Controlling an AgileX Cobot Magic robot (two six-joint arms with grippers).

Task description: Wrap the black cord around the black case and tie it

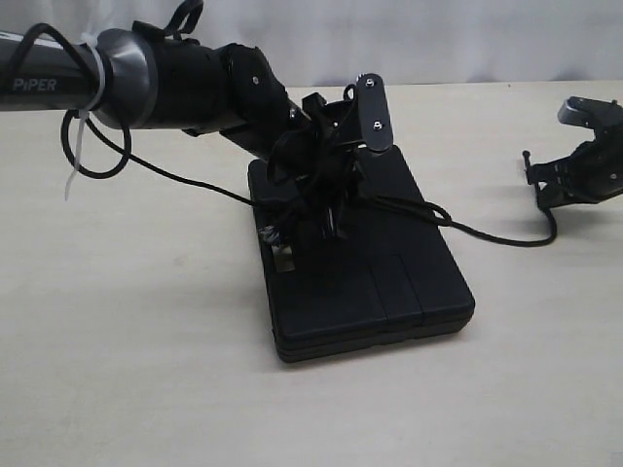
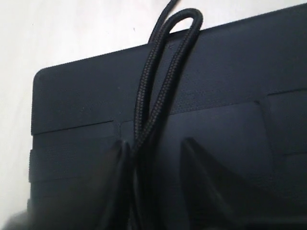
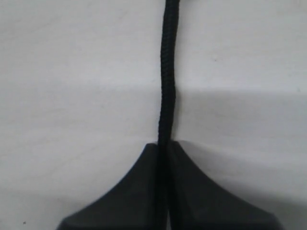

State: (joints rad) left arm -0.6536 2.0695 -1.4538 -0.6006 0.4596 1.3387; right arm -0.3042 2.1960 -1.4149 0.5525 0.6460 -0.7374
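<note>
The black case (image 1: 389,277) lies flat on the table in the middle of the exterior view. The black cord (image 1: 492,236) runs from the case's top off to the right, where my right gripper (image 1: 547,190) holds it. The right wrist view shows that gripper (image 3: 164,145) shut on the cord (image 3: 167,86), with pale table behind. My left gripper (image 1: 313,206) reaches down onto the far part of the case. In the left wrist view a doubled loop of cord (image 2: 165,72) lies on the case (image 2: 230,76) and passes between the open fingers (image 2: 206,182), against one of them.
The pale table (image 1: 146,350) surrounds the case. A smooth black arm cable (image 1: 92,146) with a white zip tie loops under the left arm, and a thin black line trails from it to the case's left edge. The table's far edge meets a white curtain (image 1: 438,39).
</note>
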